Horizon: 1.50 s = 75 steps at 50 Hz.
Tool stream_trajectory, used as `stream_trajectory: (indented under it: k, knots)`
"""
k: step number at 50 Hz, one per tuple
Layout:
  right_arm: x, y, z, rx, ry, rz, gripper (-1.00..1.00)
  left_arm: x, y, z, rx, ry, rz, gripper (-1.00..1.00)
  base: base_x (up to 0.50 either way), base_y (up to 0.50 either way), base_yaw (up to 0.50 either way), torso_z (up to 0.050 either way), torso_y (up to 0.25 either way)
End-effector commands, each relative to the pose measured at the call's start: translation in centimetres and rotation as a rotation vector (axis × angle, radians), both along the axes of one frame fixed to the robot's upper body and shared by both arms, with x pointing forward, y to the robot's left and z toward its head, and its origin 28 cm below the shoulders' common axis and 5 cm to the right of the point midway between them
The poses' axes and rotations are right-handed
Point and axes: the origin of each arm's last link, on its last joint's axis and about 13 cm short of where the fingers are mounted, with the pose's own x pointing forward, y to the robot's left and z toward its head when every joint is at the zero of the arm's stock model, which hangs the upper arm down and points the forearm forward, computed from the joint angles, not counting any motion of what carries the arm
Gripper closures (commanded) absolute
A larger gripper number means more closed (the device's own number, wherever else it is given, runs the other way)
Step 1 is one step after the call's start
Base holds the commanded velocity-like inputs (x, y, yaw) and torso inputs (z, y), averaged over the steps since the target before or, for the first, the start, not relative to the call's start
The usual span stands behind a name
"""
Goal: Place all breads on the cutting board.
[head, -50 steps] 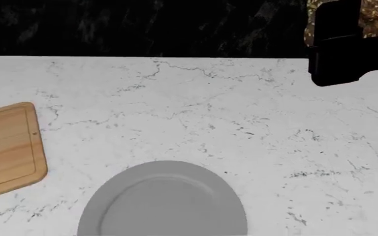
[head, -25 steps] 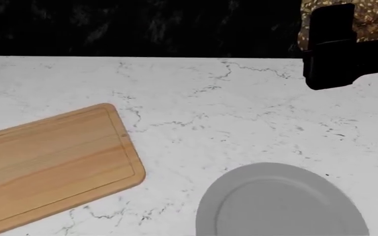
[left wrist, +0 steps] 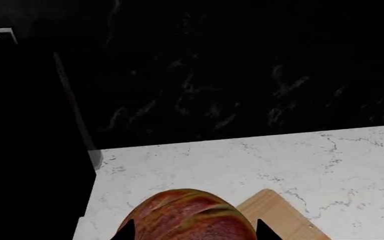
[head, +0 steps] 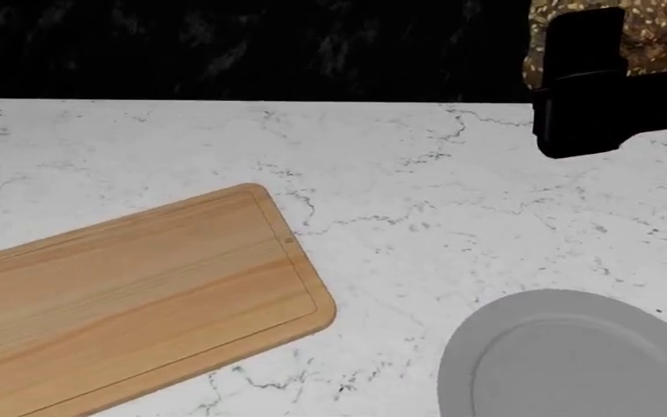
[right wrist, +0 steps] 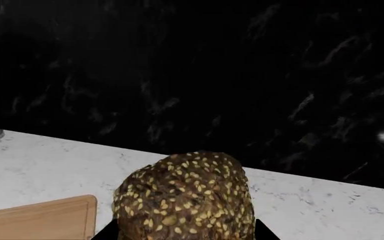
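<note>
My right gripper (head: 594, 52) pinches the seeded dark roll (right wrist: 184, 197) between its fingers, high over the white marble tabletop (head: 426, 191); my left gripper (left wrist: 190, 231) clamps the striped reddish-brown roll (left wrist: 185, 215). The cutting board (head: 125, 295) lies bare beside a grey plate (head: 565, 360).

Wood cutting board (head: 125, 287), marble countertop (head: 426, 174).
</note>
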Motion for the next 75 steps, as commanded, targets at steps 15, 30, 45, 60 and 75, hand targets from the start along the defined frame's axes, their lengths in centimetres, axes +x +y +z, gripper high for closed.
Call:
stream_trajectory:
  k: [15,30,45,60,75]
  knots:
    - [0.0,-0.1,0.0,-0.026,-0.015,0.011,1.0,0.1,-0.3,0.3,-0.014,-0.02,0.0,1.0,0.24,0.0,0.0,0.001,0.001]
    - [0.0,-0.2,-0.4,-0.023,-0.007,0.017,1.0,0.2,-0.4,0.1,-0.012,-0.02,-0.002,1.0,0.22,0.25,0.0,0.0,0.002]
    - [0.1,-0.2,-0.7,0.002,0.008,0.02,1.0,0.7,-1.6,1.2,0.024,-0.009,-0.062,1.0,0.04,0.04,0.0,0.0,0.001]
    - [0.1,-0.2,-1.3,-0.001,0.028,0.03,1.0,3.2,-5.5,1.7,0.058,0.158,-0.259,1.0,0.0,0.0,0.0,0.001,0.001]
    - [0.2,-0.3,-1.3,-0.001,0.033,0.024,1.0,4.6,-7.5,-1.7,0.165,0.337,-0.373,1.0,0.0,0.0,0.0,0.0,0.001]
